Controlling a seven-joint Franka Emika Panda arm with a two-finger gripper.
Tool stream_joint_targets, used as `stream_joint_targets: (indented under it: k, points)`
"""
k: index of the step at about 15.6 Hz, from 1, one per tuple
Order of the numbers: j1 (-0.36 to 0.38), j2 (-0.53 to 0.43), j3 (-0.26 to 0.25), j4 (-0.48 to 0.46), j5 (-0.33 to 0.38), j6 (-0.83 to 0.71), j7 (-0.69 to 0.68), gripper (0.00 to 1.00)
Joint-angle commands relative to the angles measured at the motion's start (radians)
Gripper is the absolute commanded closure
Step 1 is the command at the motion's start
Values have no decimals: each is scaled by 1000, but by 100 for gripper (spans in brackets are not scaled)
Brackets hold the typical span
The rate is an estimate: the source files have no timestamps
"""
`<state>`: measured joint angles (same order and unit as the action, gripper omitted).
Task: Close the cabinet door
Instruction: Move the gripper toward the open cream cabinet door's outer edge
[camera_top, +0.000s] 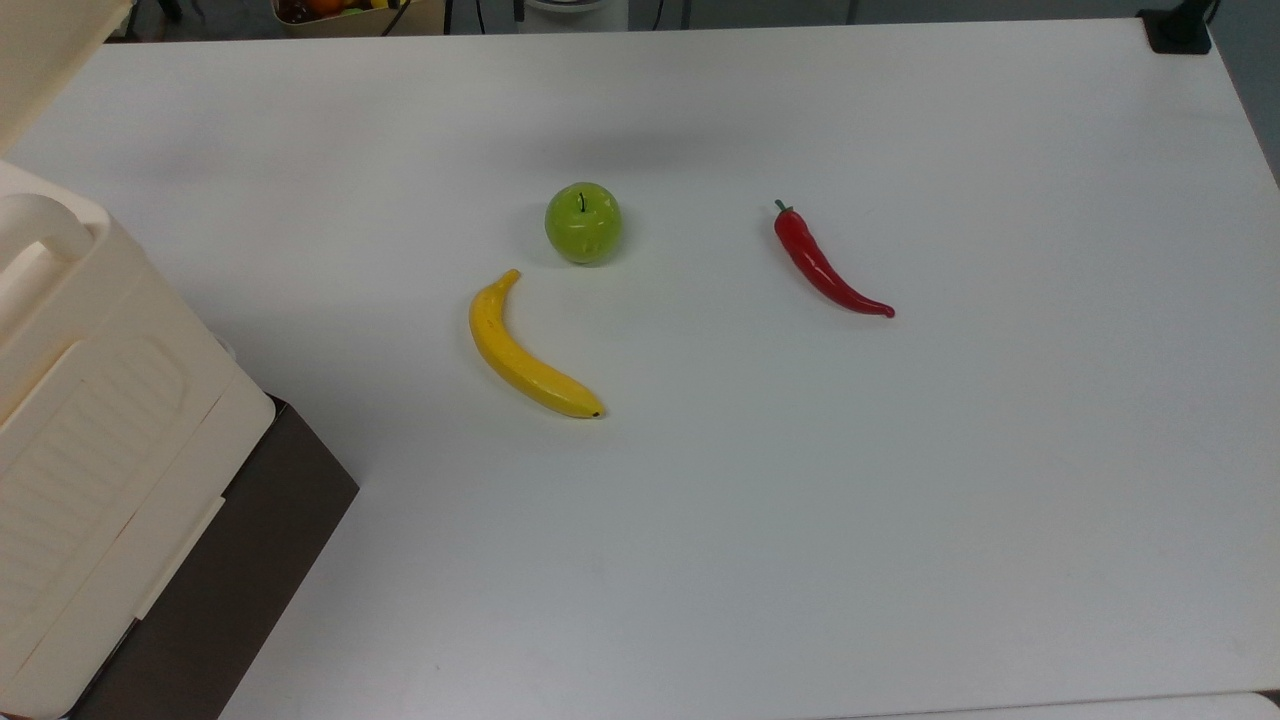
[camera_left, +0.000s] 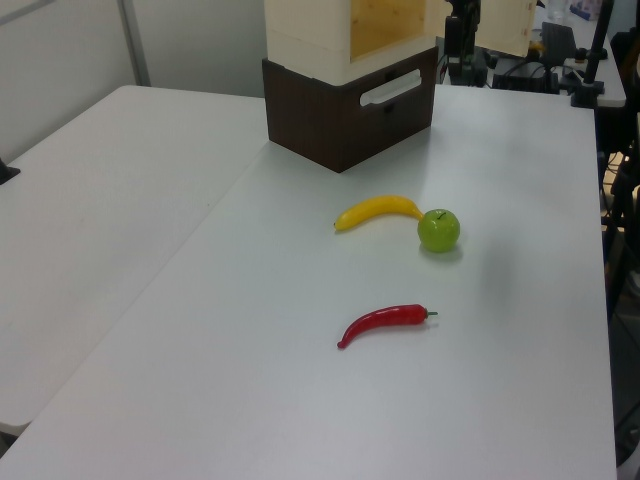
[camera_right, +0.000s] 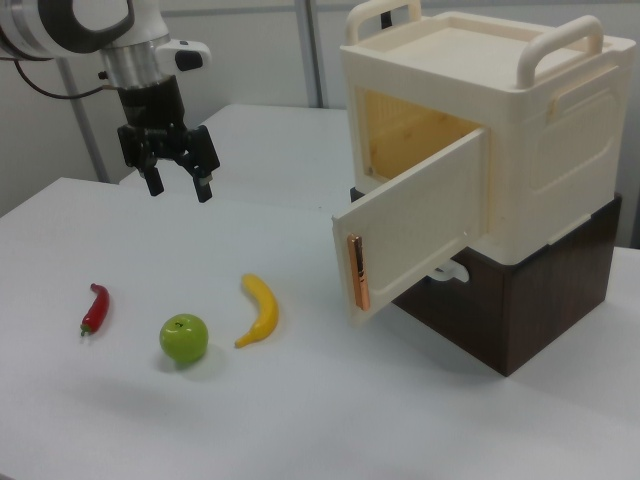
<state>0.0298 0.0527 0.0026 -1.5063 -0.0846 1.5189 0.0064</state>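
Distance is what matters here: the gripper (camera_right: 180, 180) hangs in the air with its two fingers spread and nothing between them, well apart from the cabinet door (camera_right: 415, 225). In the right view the door lies off to the right view's right of the claw and somewhat lower, with the banana (camera_right: 260, 310) and the apple (camera_right: 184, 338) on the table (camera_right: 300, 420) lower in the picture than the claw.

That door stands swung wide open from the cabinet (camera_right: 500, 130), hinged along its far upright edge, its free edge carrying a copper-coloured strip and pointing toward the fruit. Its long axis runs roughly level, out from the box. To my eye the arm has to travel across to the door's outer face and push it back toward the opening.

Counting up: one arm, one cabinet on a dark brown base (camera_right: 510, 310), one door, one banana, one green apple, one red chilli (camera_right: 94, 308).
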Motion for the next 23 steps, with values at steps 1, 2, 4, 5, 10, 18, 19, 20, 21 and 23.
stream_joint_targets:
  k: [1, 2, 4, 5, 10, 18, 19, 20, 21, 23]
  points:
    - [10, -16, -4, -17, -7, -28, 12, 0]
    - [10, -16, -4, -17, -7, -28, 12, 0]
    - [10, -14, -4, -17, -7, -26, 11, 0]
    - [10, -14, -4, -17, -7, -26, 7, 0]
    - [7, -13, -4, -17, -9, -25, 0, 17]
    - [2, -10, -4, -17, -7, -17, -11, 98]
    - [2, -5, -4, -17, -7, -19, -9, 100]
    - [2, -5, -4, -17, -7, -17, -9, 100]
    - [1, -5, -4, -17, -7, -16, -9, 100]
    - [-1, -7, -15, -14, -9, -16, -9, 100]
